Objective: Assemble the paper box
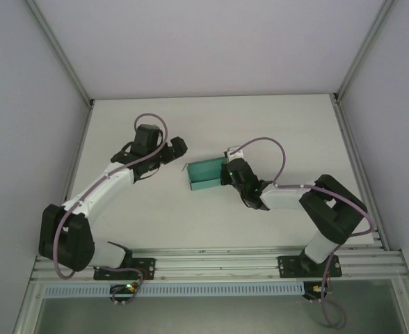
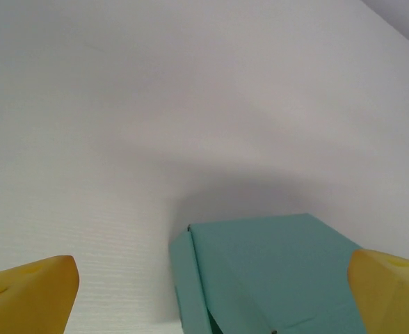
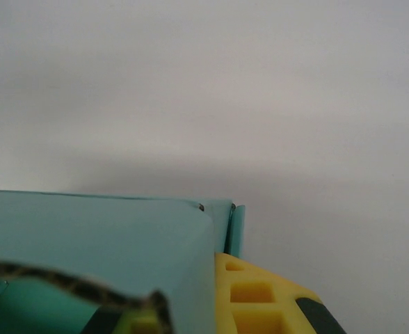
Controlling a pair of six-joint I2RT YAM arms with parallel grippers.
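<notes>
Holding the teal paper box (image 1: pixel 206 175) mid-bench (image 1: pixel 156 223) by its right end alone, your right fingers (image 3: pixel 260 299) are clamped on thin card, so a hard pull may crease or tear that wall. Your left fingers (image 2: pixel 30 292) hang spread wide just off the left end. Drive them in crooked and they may shove the box askew.

Left arm stretched forward, left gripper (image 1: pixel 181 148) spread wide, right arm folded, right gripper (image 1: pixel 226 172) clamped on the paper box (image 1: pixel 206 175).
</notes>
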